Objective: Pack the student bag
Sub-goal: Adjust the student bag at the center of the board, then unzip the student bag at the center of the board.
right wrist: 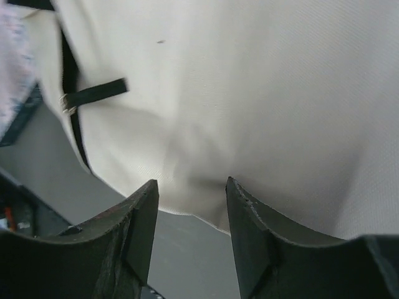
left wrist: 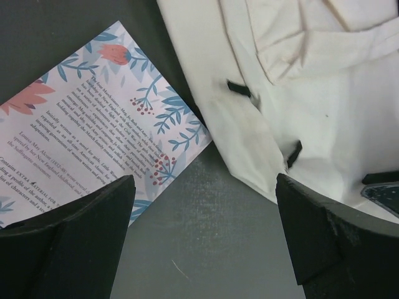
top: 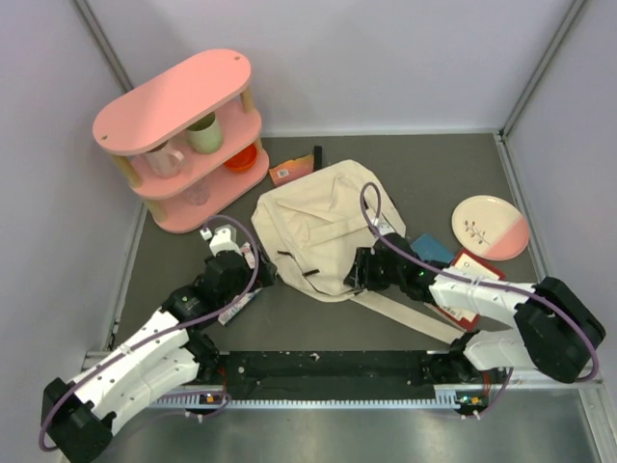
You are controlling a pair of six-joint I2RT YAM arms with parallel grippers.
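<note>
at the near edge of the table, the left gripper hangs with its jaws wide apart over bare grey surface, a flowered leaflet just to one side and the student bag to the other. the right gripper sits at the bag's near hem, jaws about half apart; cloth puckers at the tips, but i cannot tell if any is pinched. the step looks like getting hold of the bag to open it, with nothing packed yet. next, the right arm needs a firm pinch on the hem, and the left must choose between leaflet and bag. the bag lies flat mid-table. beyond it are a plate at right and a pink shelf of mugs at back left, against pale walls.
</note>
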